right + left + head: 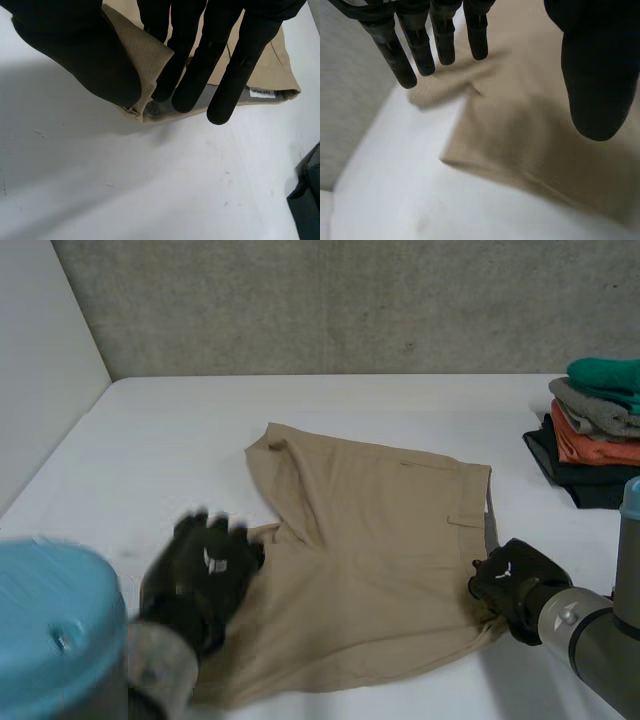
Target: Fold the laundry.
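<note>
Khaki shorts (370, 560) lie spread flat in the middle of the white table (180, 440), nearer its front edge than the far one. The waistband faces the table's right edge and the two legs fan out toward the left edge, one angled to the far side, one to the near side. You have the right hand (515, 585) on the near corner of the waistband. In its wrist view the thumb (75, 45) and straight fingers (240, 65) pinch a raised fold of the cloth, the grey lining showing just under the fingertips and a small white label (261, 93) further along the band. That grip looks meant to carry the waistband corner over for a lengthwise fold, or to anchor it while the other side is handled; it seems to hold the band's full thickness, which should keep it from slipping. The left hand (200, 575) is at the left side of the shorts, about where the two legs part. Its fingers (420, 45) are straight and a little spread, thumb held well apart, nothing between them. The fingertips are above the cloth, not touching it. Likely it is moving to take the far leg's edge; no fold is made yet. A stack of folded clothes (595, 430), teal over grey, orange and black, sits at the table's right edge toward the far side, well apart from the shorts, so mind the right arm's swing there.
</note>
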{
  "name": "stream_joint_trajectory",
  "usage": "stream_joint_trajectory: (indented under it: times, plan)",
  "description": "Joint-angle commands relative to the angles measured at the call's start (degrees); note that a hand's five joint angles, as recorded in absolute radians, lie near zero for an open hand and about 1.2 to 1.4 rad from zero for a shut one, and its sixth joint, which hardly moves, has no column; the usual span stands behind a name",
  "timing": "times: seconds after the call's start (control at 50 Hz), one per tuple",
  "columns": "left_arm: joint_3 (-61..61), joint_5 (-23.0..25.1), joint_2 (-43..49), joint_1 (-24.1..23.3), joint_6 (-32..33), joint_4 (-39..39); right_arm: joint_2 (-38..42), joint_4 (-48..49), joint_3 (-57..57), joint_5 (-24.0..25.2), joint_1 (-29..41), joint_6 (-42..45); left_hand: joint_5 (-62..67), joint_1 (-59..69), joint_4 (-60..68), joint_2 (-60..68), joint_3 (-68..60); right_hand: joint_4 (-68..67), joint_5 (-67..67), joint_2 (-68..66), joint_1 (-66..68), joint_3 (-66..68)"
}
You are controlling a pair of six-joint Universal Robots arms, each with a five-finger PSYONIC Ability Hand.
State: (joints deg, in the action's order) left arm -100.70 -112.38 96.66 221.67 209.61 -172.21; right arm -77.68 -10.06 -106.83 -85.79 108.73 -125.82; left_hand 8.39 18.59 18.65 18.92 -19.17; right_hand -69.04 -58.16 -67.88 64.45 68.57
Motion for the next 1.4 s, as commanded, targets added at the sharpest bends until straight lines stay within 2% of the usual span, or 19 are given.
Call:
stream_joint_trajectory:
  times: [0.02, 0.08, 0.1, 0.18, 0.24, 0.32, 0.46, 0.52, 0.58, 0.64, 0.76, 0.84, 0.96, 1.02, 1.12, 1.14, 1.2, 1.34, 1.4]
  plan:
    - [6.21, 12.94, 2.03, 10.69, 0.45, -12.95, 0.25, 4.08, -0.84, 0.53, 0.08, -0.83, 0.23, 0.03, -0.03, -0.29, 0.54, -10.96, -11.84, -12.12, 15.55, 11.43]
    - [8.23, 20.77, 6.33, 15.18, 0.63, -16.92, 0.43, 5.49, -1.19, 0.62, 0.08, -2.05, 3.25, 3.04, 2.99, 2.72, -2.47, -10.96, -11.84, -12.12, 15.55, 11.43]
    - [9.89, 25.67, 10.09, 17.63, 0.54, -18.32, 0.51, 5.75, -1.28, 0.62, 0.08, -2.5, 4.93, 4.72, 4.67, 4.4, -4.15, -10.96, -11.84, -12.12, 15.55, 11.43]
    - [15.51, 33.95, 18.27, 21.24, 0.89, -20.36, 0.78, 6.63, -1.54, 0.71, 0.17, -4.96, 9.3, 9.1, 9.04, 8.78, -8.53, -10.96, -11.84, -12.12, 15.55, 11.43]
    - [21.14, 36.35, 24.95, 22.31, 2.73, -20.62, 0.87, 7.25, -1.72, 0.71, 0.17, -6.02, 12.99, 12.79, 12.73, 12.47, -12.22, -10.96, -11.84, -12.12, 15.55, 11.43]
    - [27.55, 37.14, 33.82, 24.24, 7.2, -20.71, 0.95, 8.13, -1.8, 0.62, 0.08, -6.19, 14.87, 14.66, 14.61, 14.34, -14.09, -10.96, -11.84, -12.12, 15.55, 11.43]
    - [35.47, 36.53, 43.77, 24.6, 11.88, -20.97, 0.95, 9.62, -2.24, 0.62, 0.08, -6.28, 23.76, 23.56, 23.5, 23.24, -22.99, -10.96, -11.84, -12.12, 15.55, 11.43]
    - [36.71, 36.44, 45.28, 24.69, 11.7, -21.06, 0.95, 10.06, -2.33, 0.53, -0.01, -6.28, 38.02, 37.82, 37.77, 37.5, -37.25, -10.96, -11.84, -12.12, 15.55, 11.43]
    - [36.89, 35.91, 45.54, 24.6, 11.7, -21.76, 0.95, 10.06, -2.51, 0.53, 0.08, -6.37, 61.22, 61.01, 60.96, 60.69, -60.44, -10.96, -11.84, -12.12, 15.55, 11.43]
    - [35.67, 31.97, 44.49, 24.34, 11.53, -21.59, 0.95, 10.06, -2.6, 0.53, 0.08, -6.37, 61.61, 61.41, 61.35, 61.08, -60.83, -10.96, -11.84, -12.12, 15.55, 11.43]
    - [30.67, 16.35, 39.76, 23.72, 11.53, -21.5, 0.95, 10.06, -2.77, 0.62, 0.17, -6.46, 61.61, 61.41, 61.35, 61.08, -60.83, -10.96, -11.84, -12.12, 15.55, 11.43]
    - [29.51, 14.2, 38.95, 23.54, 11.62, -20.89, 0.95, 10.06, -2.86, 0.62, 0.17, -6.46, 61.61, 61.41, 61.35, 61.08, -60.83, -10.96, -11.84, -12.12, 15.55, 11.43]
    - [29.16, 14.38, 38.34, 22.23, 11.09, -20.27, 0.95, 10.06, -3.3, 0.62, 0.17, -6.54, 61.61, 61.41, 61.35, 61.08, -60.83, -10.96, -11.84, -12.12, 15.55, 11.43]
    - [29.16, 15.95, 37.99, 21.35, 9.34, -22.9, 0.95, 10.06, -3.47, 0.62, 0.08, -6.54, 19.53, 19.32, 19.27, 19.0, -18.75, -10.96, -11.84, -12.12, 15.55, 11.43]
    - [30.21, 27.02, 36.58, 22.22, 4.41, -25.81, 0.95, 10.06, -3.56, 0.62, 0.08, -6.54, 10.51, 10.31, 10.25, 9.99, -9.73, -10.96, -11.84, -12.12, 15.55, 11.43]
    - [30.74, 30.52, 36.93, 22.75, 4.06, -25.55, 0.95, 10.06, -3.56, 0.62, -0.01, -6.54, 9.16, 8.96, 8.9, 8.64, -8.39, -10.96, -11.84, -12.12, 15.55, 11.43]
    - [32.4, 33.97, 38.94, 23.02, 3.97, -24.23, 0.95, 10.06, -3.56, 0.62, -0.01, -6.54, 7.48, 7.27, 7.22, 6.95, -6.7, -10.96, -11.84, -12.12, 15.55, 11.43]
    - [39.0, 33.89, 46.06, 23.28, 4.32, -21.06, 0.95, 10.15, -3.56, 0.62, 0.08, -6.98, 10.65, 10.45, 10.4, 10.13, -9.88, -10.96, -11.84, -12.12, 15.55, 11.43]
    - [41.2, 33.54, 48.18, 23.37, 4.32, -20.8, 0.95, 10.15, -3.56, 0.71, 0.08, -7.25, 23.58, 23.38, 23.32, 23.06, -22.8, -10.96, -11.84, -12.12, 15.55, 11.43]
